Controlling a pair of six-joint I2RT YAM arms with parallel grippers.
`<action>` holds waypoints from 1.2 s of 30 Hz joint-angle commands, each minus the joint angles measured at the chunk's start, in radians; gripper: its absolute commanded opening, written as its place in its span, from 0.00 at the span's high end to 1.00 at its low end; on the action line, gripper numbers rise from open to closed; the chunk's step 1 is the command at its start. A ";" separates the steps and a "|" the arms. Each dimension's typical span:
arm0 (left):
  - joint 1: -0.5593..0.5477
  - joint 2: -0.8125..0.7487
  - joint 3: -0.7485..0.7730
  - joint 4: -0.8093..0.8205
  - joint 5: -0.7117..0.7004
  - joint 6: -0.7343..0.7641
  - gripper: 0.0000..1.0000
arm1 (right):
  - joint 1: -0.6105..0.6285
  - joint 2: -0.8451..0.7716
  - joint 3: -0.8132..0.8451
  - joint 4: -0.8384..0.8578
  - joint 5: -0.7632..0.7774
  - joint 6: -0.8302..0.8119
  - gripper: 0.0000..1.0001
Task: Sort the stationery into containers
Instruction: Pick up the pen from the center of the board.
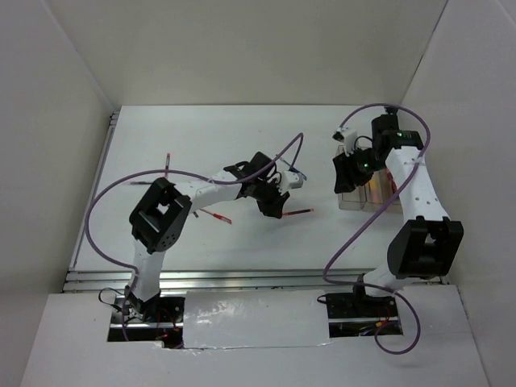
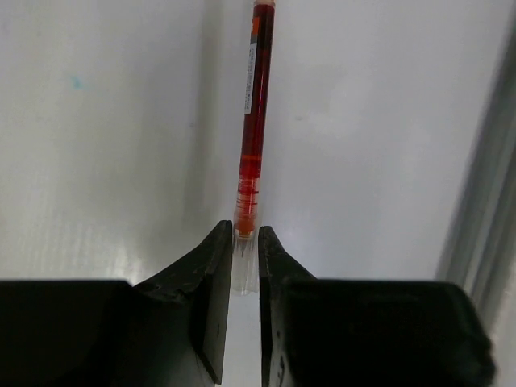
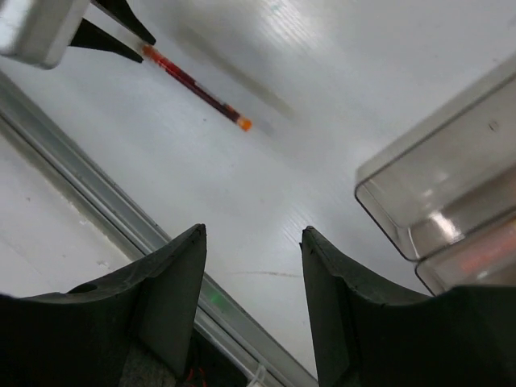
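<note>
one red pen (image 2: 256,121) sits clamped in left claw (image 2: 243,235) (clear only in wrist views), right claw (image 3: 251,235) apart.

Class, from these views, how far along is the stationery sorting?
Done: something reddish lies in the bins, too blurred to name. In hand: the left gripper is shut on the tip of a red pen; the right gripper hangs open. Left: another red pen and a thin pen lie loose.
</note>
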 commanded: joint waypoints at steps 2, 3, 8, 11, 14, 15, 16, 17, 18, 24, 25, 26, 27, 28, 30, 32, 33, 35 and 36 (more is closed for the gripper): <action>0.001 -0.117 0.028 -0.022 0.253 0.010 1.00 | 0.049 -0.071 -0.027 -0.007 -0.111 -0.101 0.43; 0.004 -0.115 0.046 -0.059 0.279 -0.008 1.00 | 0.058 -0.105 -0.048 0.008 -0.125 -0.104 0.43; 0.026 -0.094 0.088 -0.113 0.442 -0.147 1.00 | 0.150 -0.305 -0.151 0.143 -0.100 -0.147 0.47; 0.046 -0.095 0.066 -0.044 0.494 -0.276 1.00 | 0.205 -0.419 -0.250 0.244 -0.039 -0.185 0.48; 0.075 -0.110 0.017 0.088 0.546 -0.459 1.00 | 0.256 -0.569 -0.342 0.315 0.005 -0.235 0.47; 0.075 -0.114 0.008 0.100 0.546 -0.474 1.00 | 0.273 -0.594 -0.372 0.320 0.015 -0.271 0.46; 0.076 -0.118 0.008 0.110 0.545 -0.487 1.00 | 0.291 -0.608 -0.381 0.321 0.044 -0.286 0.46; 0.075 -0.118 0.009 0.114 0.549 -0.508 1.00 | 0.340 -0.631 -0.396 0.315 0.065 -0.300 0.46; 0.073 -0.118 0.016 0.116 0.549 -0.531 1.00 | 0.370 -0.634 -0.399 0.309 0.087 -0.314 0.45; 0.046 -0.097 0.088 0.012 0.539 -0.522 1.00 | 0.554 -0.599 -0.422 0.344 0.237 -0.318 0.40; 0.040 -0.098 0.082 0.010 0.542 -0.530 1.00 | 0.571 -0.585 -0.429 0.348 0.249 -0.328 0.39; 0.038 -0.098 0.075 0.018 0.543 -0.536 1.00 | 0.612 -0.577 -0.430 0.352 0.278 -0.341 0.37; 0.035 -0.104 0.069 0.027 0.551 -0.548 1.00 | 0.634 -0.559 -0.433 0.361 0.292 -0.348 0.37; 0.035 -0.104 0.059 0.035 0.554 -0.553 1.00 | 0.653 -0.547 -0.438 0.360 0.306 -0.360 0.36; 0.035 -0.108 0.052 0.036 0.563 -0.556 1.00 | 0.692 -0.519 -0.436 0.361 0.335 -0.371 0.35; 0.035 -0.106 0.055 0.030 0.571 -0.554 1.00 | 0.721 -0.493 -0.442 0.370 0.363 -0.389 0.34; 0.035 -0.107 0.057 0.030 0.578 -0.560 1.00 | 0.727 -0.488 -0.448 0.374 0.372 -0.395 0.34; 0.035 -0.107 0.059 0.036 0.586 -0.564 1.00 | 0.752 -0.473 -0.452 0.374 0.406 -0.415 0.34; 0.035 -0.109 0.057 0.036 0.588 -0.570 1.00 | 0.762 -0.455 -0.450 0.371 0.416 -0.420 0.34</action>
